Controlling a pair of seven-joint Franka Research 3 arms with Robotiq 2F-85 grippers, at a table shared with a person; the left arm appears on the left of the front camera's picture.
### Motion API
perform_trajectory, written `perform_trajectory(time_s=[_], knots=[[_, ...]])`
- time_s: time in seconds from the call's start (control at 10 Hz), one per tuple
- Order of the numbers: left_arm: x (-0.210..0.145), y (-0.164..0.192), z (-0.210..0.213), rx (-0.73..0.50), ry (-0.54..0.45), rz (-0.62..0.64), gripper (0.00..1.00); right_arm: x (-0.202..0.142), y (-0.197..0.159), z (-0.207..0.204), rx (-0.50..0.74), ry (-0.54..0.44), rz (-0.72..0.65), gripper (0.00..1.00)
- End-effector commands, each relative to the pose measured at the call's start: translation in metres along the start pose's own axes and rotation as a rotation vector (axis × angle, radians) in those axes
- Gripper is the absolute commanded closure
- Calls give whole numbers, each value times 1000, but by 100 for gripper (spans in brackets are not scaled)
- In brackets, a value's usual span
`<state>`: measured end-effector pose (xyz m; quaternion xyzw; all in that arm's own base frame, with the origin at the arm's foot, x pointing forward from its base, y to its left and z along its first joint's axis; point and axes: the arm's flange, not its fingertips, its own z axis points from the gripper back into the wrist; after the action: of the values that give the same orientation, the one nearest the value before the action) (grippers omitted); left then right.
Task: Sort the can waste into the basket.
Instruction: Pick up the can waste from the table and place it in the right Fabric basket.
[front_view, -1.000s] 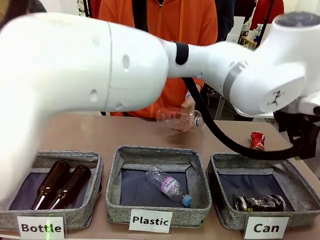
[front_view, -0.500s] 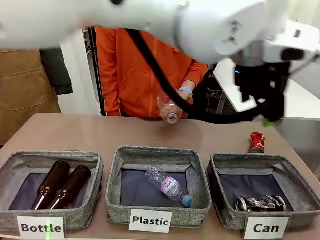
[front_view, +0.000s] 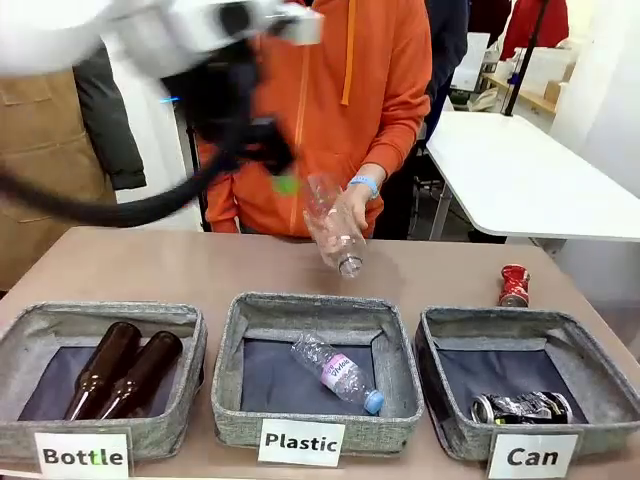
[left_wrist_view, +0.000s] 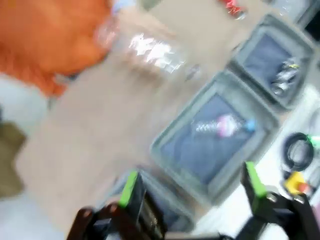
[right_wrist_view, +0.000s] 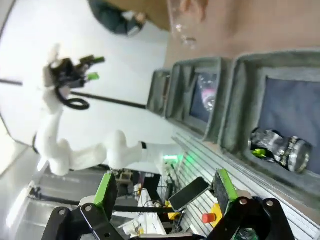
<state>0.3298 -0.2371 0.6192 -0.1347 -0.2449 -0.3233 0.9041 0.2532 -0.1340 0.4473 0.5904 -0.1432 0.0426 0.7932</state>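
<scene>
The crushed red metal can stands on the desk behind the grey felt "Can" basket; left hand and right hand are released, empty; the left, near the person's clear plastic bottle, may grab it instead.

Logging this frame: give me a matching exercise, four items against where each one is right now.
Things
1. red can
2. black and silver can
3. brown glass bottles
4. clear bottle outside the baskets

Places
A. held in the person's hand
B. inside the Can basket
C. on the table, behind the Can basket
D. inside the Bottle basket

Pairs: 1-C, 2-B, 3-D, 4-A.
</scene>
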Motion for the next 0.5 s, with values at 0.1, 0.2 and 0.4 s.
perform_trajectory(time_s=[0.1, 0.2, 0.4], knots=[[-145, 133, 49, -166, 0, 490, 0, 12, 25, -62, 51, 72, -51, 0], [-193, 171, 67, -271, 2, 622, 0, 9, 35, -79, 60, 86, -62, 0], [-274, 235, 68, -460, -138, 732, 0, 17, 40, -97, 54, 79, -80, 0]])
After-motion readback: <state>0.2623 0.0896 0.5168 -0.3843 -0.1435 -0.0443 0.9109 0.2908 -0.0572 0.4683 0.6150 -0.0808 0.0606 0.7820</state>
